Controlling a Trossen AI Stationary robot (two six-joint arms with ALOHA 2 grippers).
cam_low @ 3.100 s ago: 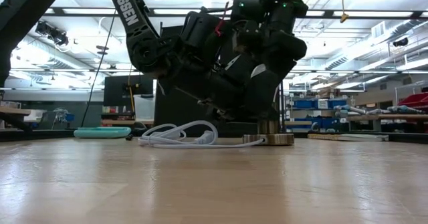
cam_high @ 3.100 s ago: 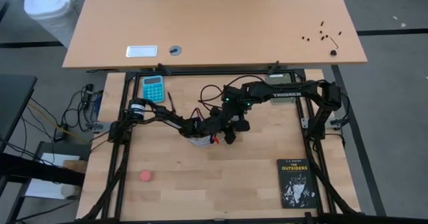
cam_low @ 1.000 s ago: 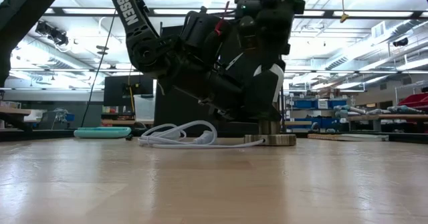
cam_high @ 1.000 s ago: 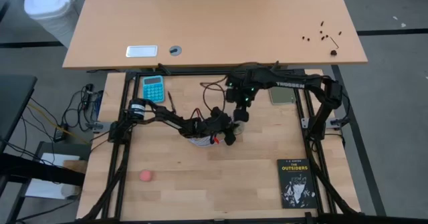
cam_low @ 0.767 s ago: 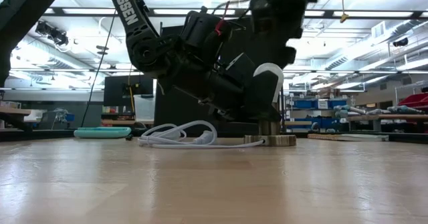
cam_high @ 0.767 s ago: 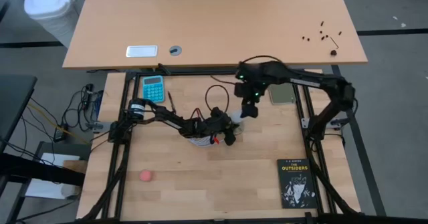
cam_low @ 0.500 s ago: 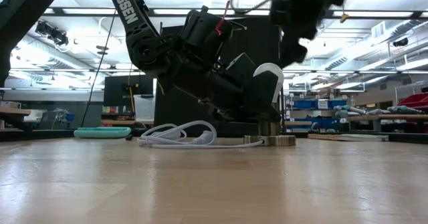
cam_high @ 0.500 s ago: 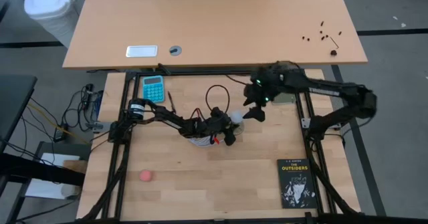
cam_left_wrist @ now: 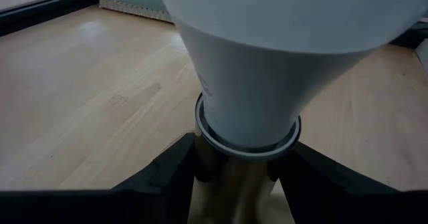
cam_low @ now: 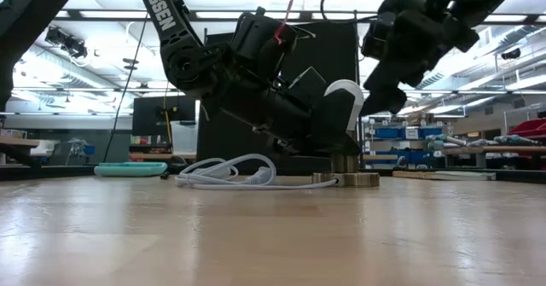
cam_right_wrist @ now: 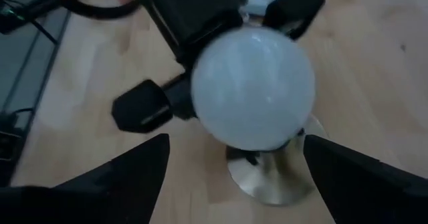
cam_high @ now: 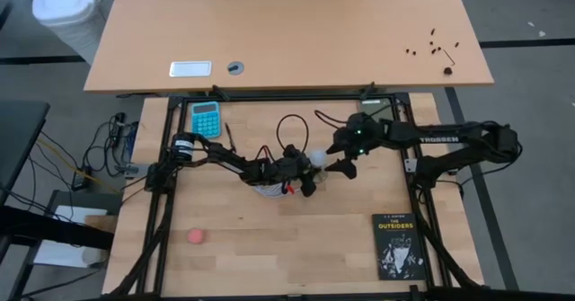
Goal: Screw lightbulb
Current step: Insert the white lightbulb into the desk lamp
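Two arms share the wooden table [cam_high: 234,247], and nearest the front edge lie only bystanders — a small pink ball [cam_high: 196,236] toward the left corner and a black book [cam_high: 398,245] toward the right.

Past these, at mid-table, the left gripper [cam_high: 308,181] is clamped low at the neck of the lightbulb [cam_high: 317,160], its two dark fingers [cam_left_wrist: 170,167] pressed against either side of the brass socket [cam_left_wrist: 234,184] just under the white rim. The bulb stands upright in that socket, whose round base [cam_low: 344,179] sits flat on the table; a white cord [cam_low: 226,172] loops away from it on the left arm's side.

Just beside the bulb, on the other side, the right gripper [cam_high: 343,165] hangs above the table with its jaws spread wide and nothing between them — its wrist view looks past both fingers [cam_right_wrist: 130,177] straight at the frosted globe, clear of it.

Farther back, a teal calculator [cam_high: 206,119] lies near the rear left of the table, with a larger tan desk [cam_high: 287,31] behind.
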